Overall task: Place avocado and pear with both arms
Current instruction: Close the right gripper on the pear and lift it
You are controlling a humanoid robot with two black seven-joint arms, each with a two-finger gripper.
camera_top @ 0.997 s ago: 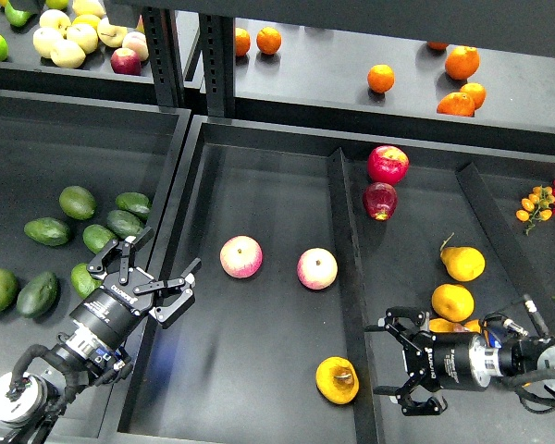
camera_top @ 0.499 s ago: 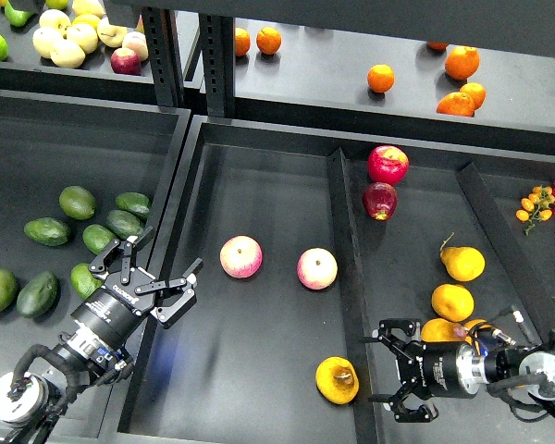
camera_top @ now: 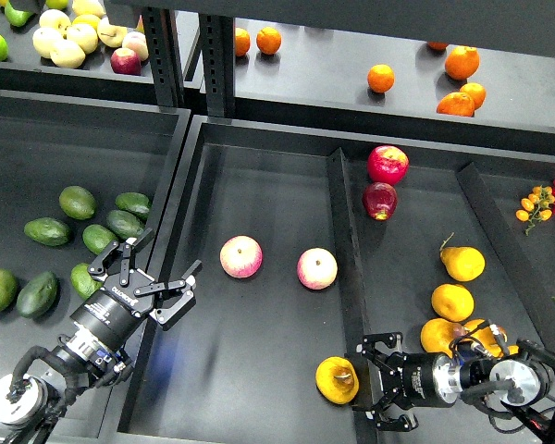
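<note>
The pear [camera_top: 337,379], squat and yellow-orange with a dark brown hollow, lies at the front right of the middle bin [camera_top: 259,185]. My right gripper [camera_top: 374,381] is open just right of it, over the divider, jaws facing the pear, holding nothing. A bright green avocado [camera_top: 83,277] lies in the left bin by the divider wall, partly behind my left gripper [camera_top: 157,270]. My left gripper is open and empty, over the wall between the left and middle bins.
Two pink-yellow apples [camera_top: 241,256] [camera_top: 316,268] lie mid-bin. Darker avocados [camera_top: 48,231] fill the left bin. Yellow pears [camera_top: 463,263] and two red apples [camera_top: 387,164] sit in the right bin. Oranges [camera_top: 462,63] lie on the back shelf.
My right gripper has moved left and toward the front, closing in on the pear's right side. The left arm and the fruit have not moved.
</note>
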